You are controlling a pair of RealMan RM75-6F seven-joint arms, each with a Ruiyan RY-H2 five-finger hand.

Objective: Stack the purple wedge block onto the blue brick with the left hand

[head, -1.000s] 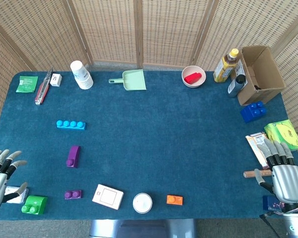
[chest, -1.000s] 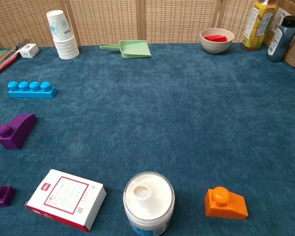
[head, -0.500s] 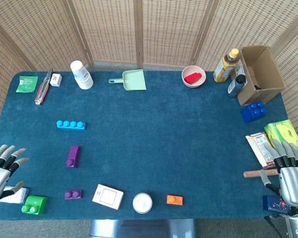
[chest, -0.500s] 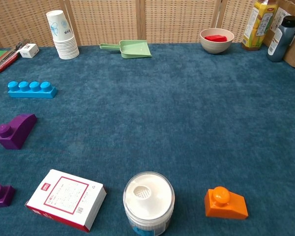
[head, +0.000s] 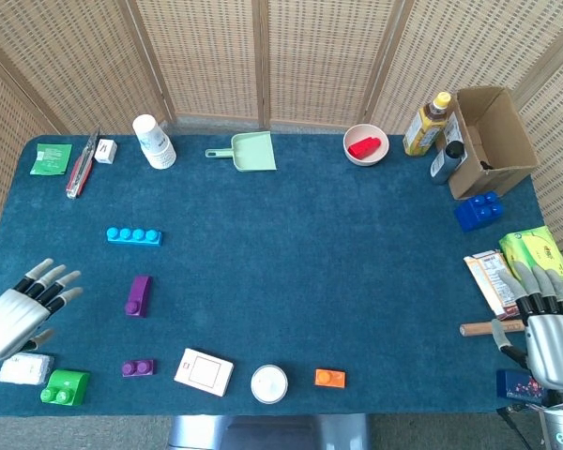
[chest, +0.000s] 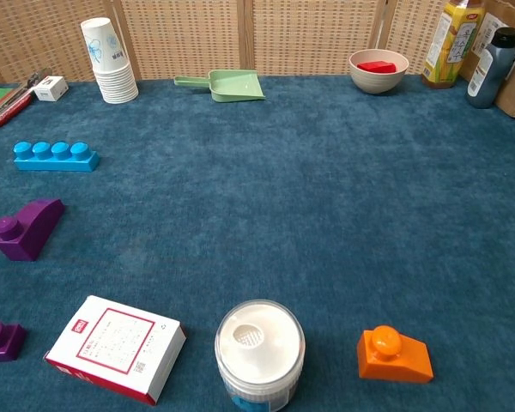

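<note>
Head view. Left robot hand (head: 23, 305) sits over the near-left edge of the dark blue carpeted tabletop (head: 291, 253), fingers spread and pointing toward the purple plastic wedge block (head: 138, 294); it holds nothing. The wedge lies flat on the tabletop, apart from the hand. The light blue four-stud brick (head: 134, 235) lies just behind the wedge, so the lift-and-place path is probably short. Right robot hand (head: 542, 328) hovers over the near-right edge beside a wooden stick (head: 479, 328), fingers extended and apart, empty; likely parked, since the task assigns the left. Compared with half a second ago, the left hand has shifted down and inward toward the wedge, uncovering the white packet (head: 23, 368) next to the green block (head: 64, 386); right hand unchanged.

Chest view. Neither hand shows. Purple wedge (chest: 26, 227) lies with its single stud at the near end, untouched; blue brick (chest: 54, 155) behind it, studs up and free. Nothing here differs from the earlier frame. Judgement: approach phase, grasp not yet made.
</note>
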